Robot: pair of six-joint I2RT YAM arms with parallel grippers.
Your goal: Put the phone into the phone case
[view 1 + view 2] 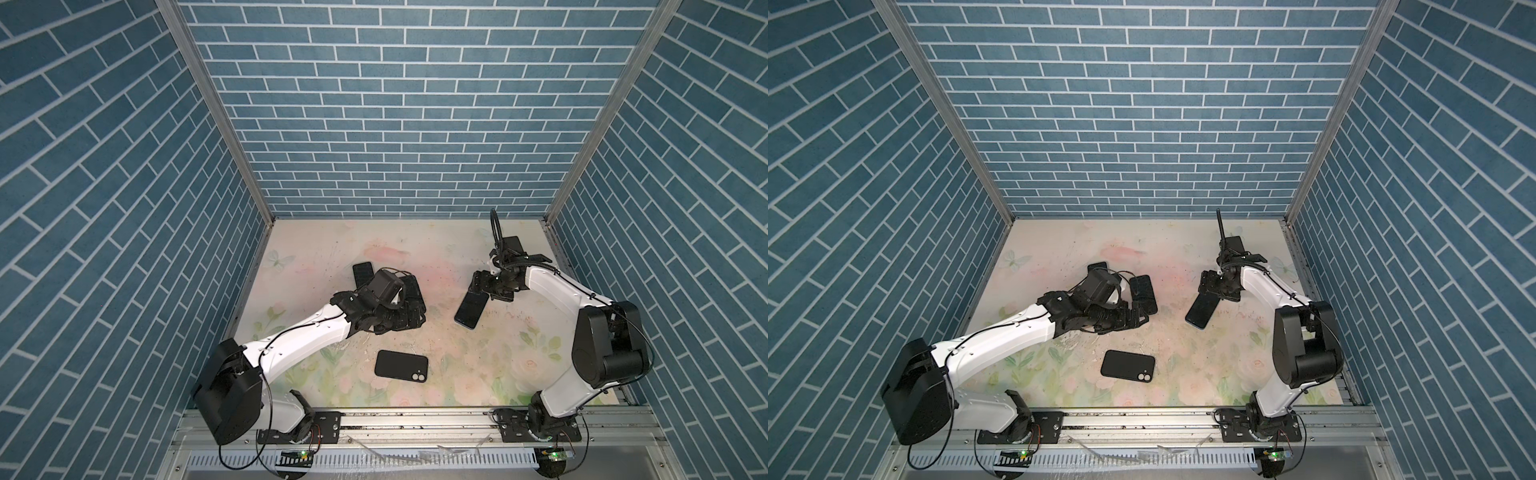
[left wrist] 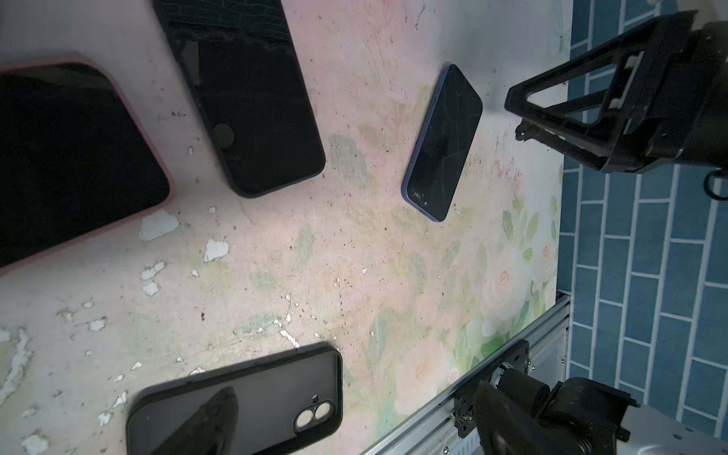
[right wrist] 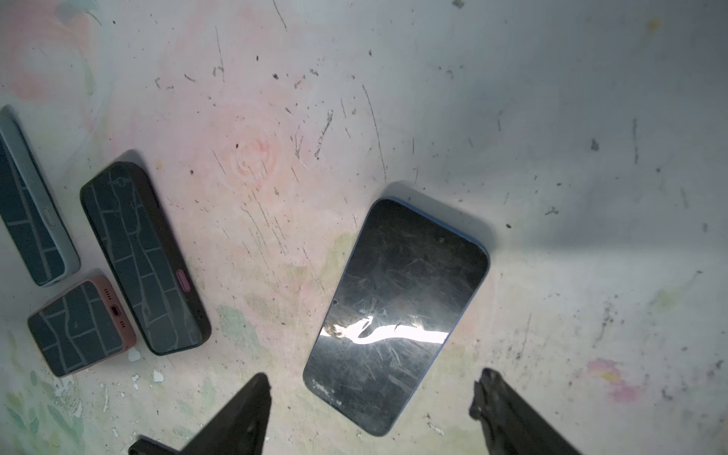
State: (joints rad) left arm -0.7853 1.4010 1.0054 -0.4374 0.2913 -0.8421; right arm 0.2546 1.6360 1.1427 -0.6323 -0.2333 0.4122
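Looking down on the scene, you had the blue phone (image 1: 469, 309) lying flat and screen up on the tabletop (image 1: 332, 249), over on the right side and not yet in any case. Your right gripper (image 3: 374, 376) hung just above the phone's far end with its jaws apart, clamped on nothing. Whether a fingertip touched the glass could not be told. The black case (image 1: 401, 365) lay flat near the front edge, well apart from the phone, its camera cut-out toward the right. Its open side was up. Your left gripper (image 1: 405, 318) hovered spread wide over a cluster of cased phones (image 3: 145, 260) left of centre, holding none of them.

As I judged it, you stood near the start, with none of the fitting done. The phone was yet to be grasped, carried to the case, lined up with the cut-out and pressed in. You might also have needed the left gripper to steady the case.
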